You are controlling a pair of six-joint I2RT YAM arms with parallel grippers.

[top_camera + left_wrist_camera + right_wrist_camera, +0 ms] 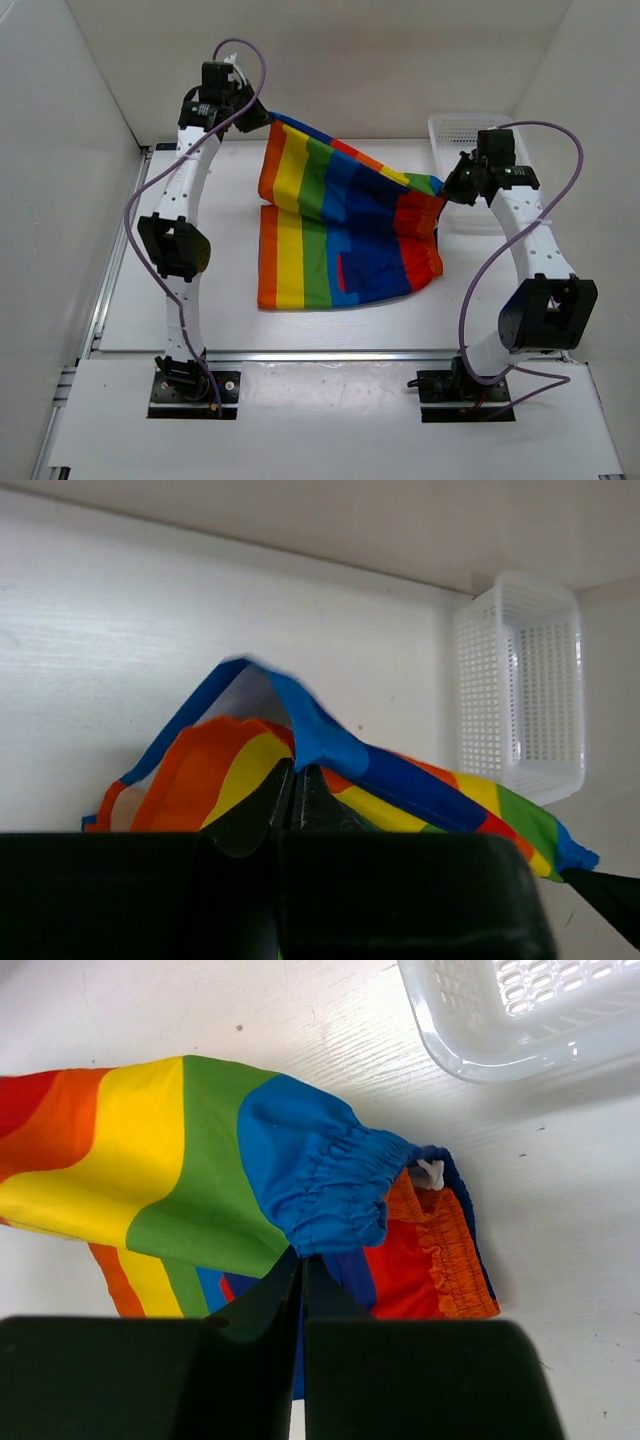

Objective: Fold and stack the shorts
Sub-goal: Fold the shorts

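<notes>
The rainbow-striped shorts (330,230) lie partly on the table, with their far edge lifted between my two grippers. My left gripper (262,112) is shut on the far left corner of the shorts (320,742) and holds it above the table. My right gripper (446,188) is shut on the blue elastic waistband corner (330,1185) at the right, raised a little. The cloth hangs stretched between the two grips, its near half flat on the table. In both wrist views the jaws are closed tight on cloth.
A white mesh basket (462,132) stands at the far right of the table, just behind my right gripper; it shows in the left wrist view (520,680) and the right wrist view (500,1020). White walls enclose the table at the back and sides.
</notes>
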